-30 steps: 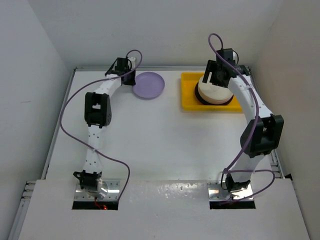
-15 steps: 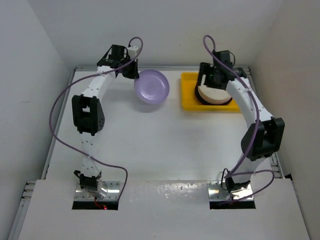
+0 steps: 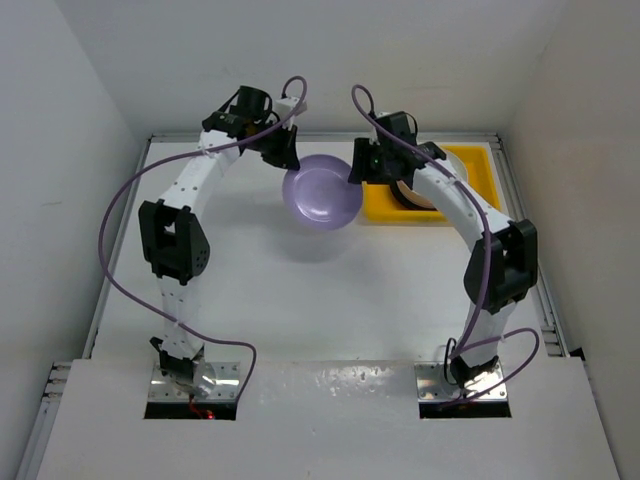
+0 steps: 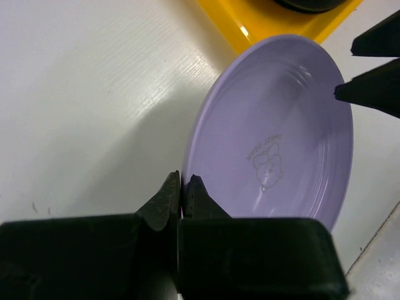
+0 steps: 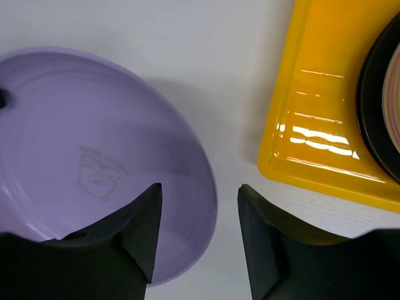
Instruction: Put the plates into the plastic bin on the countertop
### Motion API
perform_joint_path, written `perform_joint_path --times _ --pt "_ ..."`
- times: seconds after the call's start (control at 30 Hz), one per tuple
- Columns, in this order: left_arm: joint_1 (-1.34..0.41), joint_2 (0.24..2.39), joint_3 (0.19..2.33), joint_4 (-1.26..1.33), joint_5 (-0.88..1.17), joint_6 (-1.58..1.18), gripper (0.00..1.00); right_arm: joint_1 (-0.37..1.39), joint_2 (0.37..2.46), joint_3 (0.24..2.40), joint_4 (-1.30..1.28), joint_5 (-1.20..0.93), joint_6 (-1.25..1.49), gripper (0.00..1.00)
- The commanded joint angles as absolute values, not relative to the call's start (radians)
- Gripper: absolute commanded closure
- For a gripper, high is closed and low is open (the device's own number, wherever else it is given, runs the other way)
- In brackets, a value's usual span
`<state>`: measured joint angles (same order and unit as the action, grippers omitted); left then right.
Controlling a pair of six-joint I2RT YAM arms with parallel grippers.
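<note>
A lilac plate [image 3: 322, 192] hangs tilted above the countertop [image 3: 300, 290], just left of the yellow plastic bin [image 3: 478, 163]. My left gripper [image 3: 288, 158] is shut on the plate's left rim, which the left wrist view shows pinched between the jaws [image 4: 182, 181]. My right gripper [image 3: 358, 170] is open, and its two fingers straddle the plate's right rim [image 5: 199, 189] without closing on it. In the bin lies a stack of plates [image 5: 378, 125], a dark-rimmed one under paler ones, partly hidden by the right arm.
White walls close the countertop at the back and on both sides. The bin [image 5: 312, 156] stands against the back right corner. The purple cables of both arms loop above the plate.
The left gripper has lifted the lilac plate off the countertop and carried it right, toward the bin. The right gripper has swung left from over the stack to the plate's rim, and its jaws have narrowed.
</note>
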<state>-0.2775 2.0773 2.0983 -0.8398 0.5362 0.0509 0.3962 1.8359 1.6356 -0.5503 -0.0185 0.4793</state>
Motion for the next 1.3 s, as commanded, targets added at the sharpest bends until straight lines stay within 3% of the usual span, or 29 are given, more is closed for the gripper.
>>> perform_joint_path --times 0.0,0.1,0.17,0.2,0.23,0.33,0.37,0.47,0.53,0.6,0.63,0.93,1.23,1.27 --pt "-0.27 2.017 2.112 -0.847 0.62 0.035 1.0 0.39 1.83 1.594 -0.506 0.018 0.502 0.49" --pt "-0.27 2.008 2.112 -0.847 0.647 0.035 1.0 0.377 1.842 1.572 -0.497 -0.031 0.489 0.49" --pt "-0.27 2.008 2.103 -0.847 0.658 0.035 1.0 0.364 1.845 1.548 -0.48 -0.092 0.486 0.54" --pt "-0.27 2.008 2.103 -0.847 0.658 0.035 1.0 0.357 1.841 1.537 -0.463 -0.13 0.483 0.59" --pt "-0.27 2.008 2.103 -0.847 0.667 0.035 1.0 0.357 1.838 1.511 -0.45 -0.152 0.488 0.72" --pt "-0.27 2.008 2.094 -0.847 0.695 0.026 1.0 0.354 1.807 1.487 -0.378 -0.228 0.495 0.95" --pt "-0.261 2.008 2.094 -0.847 0.704 0.026 1.0 0.35 1.801 1.468 -0.362 -0.247 0.5 1.0" --pt "-0.261 2.017 2.085 -0.838 0.693 0.026 1.0 0.348 1.772 1.459 -0.351 -0.197 0.505 1.0" --pt "-0.25 2.028 2.085 -0.838 0.681 0.026 0.54 0.334 1.761 1.469 -0.37 -0.169 0.525 1.0" --pt "-0.229 2.028 2.085 -0.838 0.655 0.014 0.23 0.272 1.753 1.499 -0.412 -0.152 0.581 1.0" --pt "-0.212 2.039 2.095 -0.838 0.641 0.014 0.0 0.224 1.75 1.506 -0.425 -0.15 0.612 1.0" --pt "-0.101 1.999 2.077 -0.838 0.546 0.044 0.0 -0.182 1.713 1.442 -0.52 -0.123 0.836 1.0" --pt "-0.071 1.99 2.026 -0.838 0.569 0.054 0.0 -0.232 1.851 1.577 -0.587 -0.089 0.816 1.0" --pt "-0.071 1.99 2.026 -0.838 0.569 0.054 0.0 -0.232 1.876 1.581 -0.588 -0.086 0.815 0.96"
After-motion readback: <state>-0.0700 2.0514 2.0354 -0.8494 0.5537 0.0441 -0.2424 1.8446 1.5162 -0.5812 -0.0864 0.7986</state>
